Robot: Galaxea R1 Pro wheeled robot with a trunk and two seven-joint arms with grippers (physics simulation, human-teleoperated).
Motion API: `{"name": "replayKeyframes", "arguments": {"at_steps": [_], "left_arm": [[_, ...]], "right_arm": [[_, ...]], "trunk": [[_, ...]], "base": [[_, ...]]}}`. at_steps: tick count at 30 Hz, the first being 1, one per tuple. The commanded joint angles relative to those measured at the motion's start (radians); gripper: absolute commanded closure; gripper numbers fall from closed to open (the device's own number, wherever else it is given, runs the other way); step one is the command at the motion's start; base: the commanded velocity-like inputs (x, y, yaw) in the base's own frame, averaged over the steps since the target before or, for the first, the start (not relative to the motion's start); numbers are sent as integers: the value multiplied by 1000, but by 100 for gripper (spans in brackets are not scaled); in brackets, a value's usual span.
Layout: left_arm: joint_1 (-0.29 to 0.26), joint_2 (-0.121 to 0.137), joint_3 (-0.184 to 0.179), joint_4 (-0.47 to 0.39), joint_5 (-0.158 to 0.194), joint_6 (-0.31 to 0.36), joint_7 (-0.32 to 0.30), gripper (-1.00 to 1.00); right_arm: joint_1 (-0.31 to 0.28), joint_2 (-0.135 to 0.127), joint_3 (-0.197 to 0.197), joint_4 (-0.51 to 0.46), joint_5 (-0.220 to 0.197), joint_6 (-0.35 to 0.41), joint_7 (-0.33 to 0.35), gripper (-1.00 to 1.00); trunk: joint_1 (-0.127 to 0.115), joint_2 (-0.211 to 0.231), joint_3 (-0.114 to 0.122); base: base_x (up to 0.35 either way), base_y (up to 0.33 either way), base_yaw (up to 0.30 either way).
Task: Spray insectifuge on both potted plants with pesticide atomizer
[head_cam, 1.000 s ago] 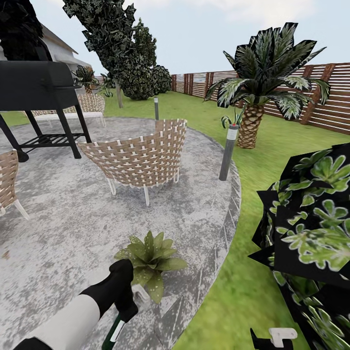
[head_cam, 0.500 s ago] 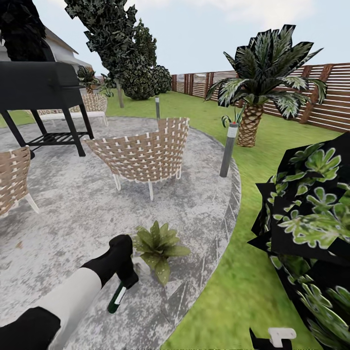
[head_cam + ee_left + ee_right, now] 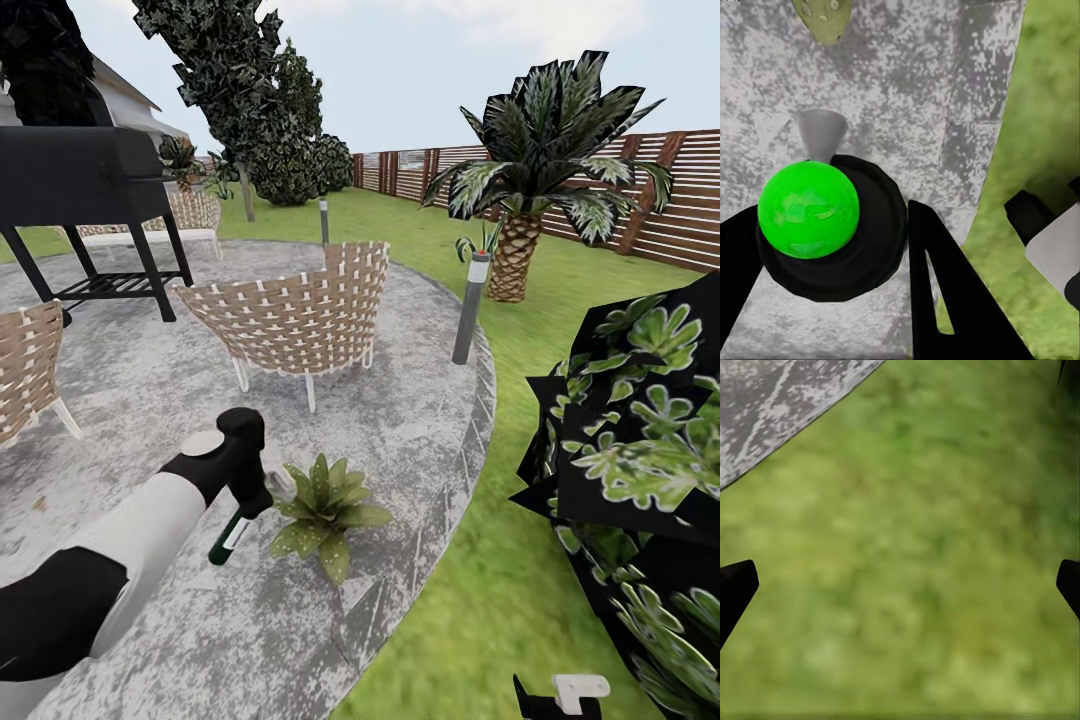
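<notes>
One potted plant (image 3: 325,505), a low rosette of pointed green leaves, sits on the grey patio (image 3: 150,420) near its curved edge. Whitish specks of insectifuge (image 3: 296,541) dot its near-left leaves, and a speckled leaf tip (image 3: 821,15) also appears in the left wrist view. My left gripper (image 3: 252,497) is shut on the pesticide atomizer (image 3: 228,535), a dark green bottle with a white label, held tilted just left of the plant. In the left wrist view its bright green top (image 3: 808,210) and grey nozzle (image 3: 821,133) sit between black fingers (image 3: 945,292). My right gripper (image 3: 900,585) hangs open over lawn. The second potted plant is out of view.
A wicker chair (image 3: 295,320) stands behind the plant, another (image 3: 25,370) at the left, with a black grill (image 3: 85,190) beyond. A grey bollard light (image 3: 470,310) marks the patio edge. A big dark-leaved shrub (image 3: 640,470) crowds the right; a palm (image 3: 525,200) and slatted fence (image 3: 690,210) lie farther off.
My left arm has lifted the atomizer and carried it from the plant's near side to its left side. The head view shifted slightly a second ago.
</notes>
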Motion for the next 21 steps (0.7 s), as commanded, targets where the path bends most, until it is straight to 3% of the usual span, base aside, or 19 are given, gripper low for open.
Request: {"name": "replayKeyframes", "arguments": {"at_steps": [1, 4, 13, 21], "left_arm": [[1, -1, -4, -3, -16, 2, -13, 100], [7, -4, -3, -8, -32, -13, -18, 100], [5, -5, -2, -13, -33, -18, -20, 100], [8, -7, 0, -15, -31, -19, -20, 100]], "right_arm": [[-1, -1, -9, 1, 2, -3, 8, -100], [-1, -3, -9, 1, 2, -3, 8, -100], [-1, -3, -9, -1, 2, -3, 7, -100], [-1, 0, -9, -1, 2, -3, 7, -100]], "trunk": [[0, 0, -1], [0, 0, -1], [0, 0, -1], [0, 0, 6]], "base": [[0, 0, 0], [73, 20, 0], [280, 174, -2], [221, 232, -208]]}}
